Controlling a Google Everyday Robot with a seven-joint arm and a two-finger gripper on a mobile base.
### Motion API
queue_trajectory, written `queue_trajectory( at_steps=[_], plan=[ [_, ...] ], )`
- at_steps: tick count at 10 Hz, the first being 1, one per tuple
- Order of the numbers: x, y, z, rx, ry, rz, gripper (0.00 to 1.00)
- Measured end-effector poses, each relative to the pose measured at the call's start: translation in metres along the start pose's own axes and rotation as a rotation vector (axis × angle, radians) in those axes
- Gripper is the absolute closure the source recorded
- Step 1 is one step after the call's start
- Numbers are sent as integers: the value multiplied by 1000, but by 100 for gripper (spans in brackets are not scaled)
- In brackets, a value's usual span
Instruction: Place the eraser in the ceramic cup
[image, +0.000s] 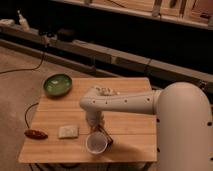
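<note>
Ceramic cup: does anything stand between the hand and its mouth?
Nothing visible does. The hand hangs low beside the far side of the ceramic cup, whose mouth is uncovered. The pale pad lies apart from it.

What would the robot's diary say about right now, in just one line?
task: eraser into ceramic cup | gripper: low over table, close by cup's rim | eraser: hidden, cannot tell | also: green bowl, pale pad
</note>
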Motion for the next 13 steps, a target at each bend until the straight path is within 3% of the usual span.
queue_trajectory(
  at_steps=[2,5,7,10,13],
  plan=[
    [8,12,-23,-3,47,22,93],
    [24,47,-84,-4,151,61,93],
    [30,58,-124,4,217,62,93],
    [34,38,-182,21,307,11,93],
    [34,6,-226,30,366,-61,93]
  ],
)
